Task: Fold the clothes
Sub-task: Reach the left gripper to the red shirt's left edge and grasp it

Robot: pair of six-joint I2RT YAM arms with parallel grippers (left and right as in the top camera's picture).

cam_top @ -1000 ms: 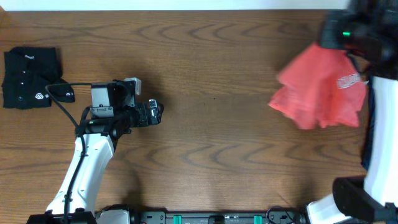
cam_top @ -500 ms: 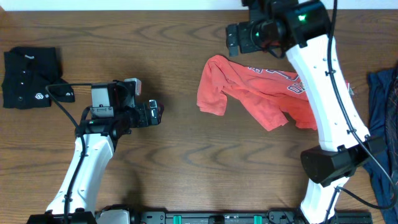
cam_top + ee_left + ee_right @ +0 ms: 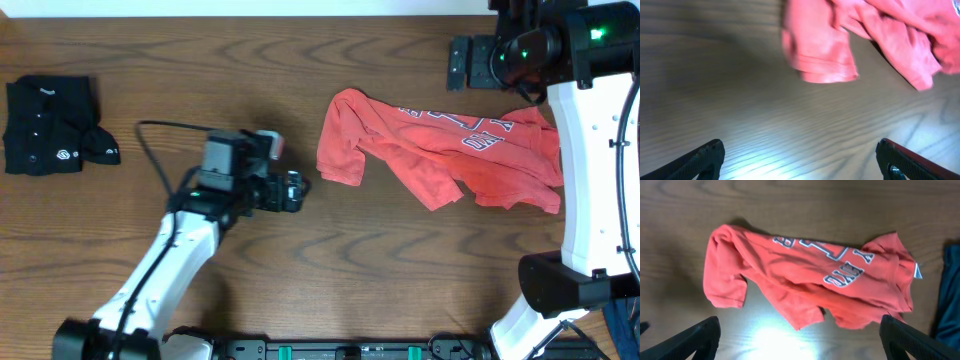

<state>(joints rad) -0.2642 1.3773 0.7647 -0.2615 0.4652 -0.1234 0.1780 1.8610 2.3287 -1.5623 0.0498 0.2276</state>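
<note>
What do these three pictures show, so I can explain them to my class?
Two robot arms stand at a wooden table. One picture looks down from above; the other two come from a camera on each wrist, so the dark tips in their bottom corners are that arm's own fingers. A crumpled coral-red T-shirt lies on the table, a black shirt on the left arm's side, and a dark blue garment shows beside the T-shirt. The left gripper and right gripper are both open, holding nothing.

Your desk [image 3: 380, 280] is brown wood with broad swirling grain. At 12 o'clock a pale strip [image 3: 200, 5] edges it (wall or border, you can't tell). Glare [image 3: 765, 336] brightens the wood at 6 o'clock in the right wrist view.
</note>
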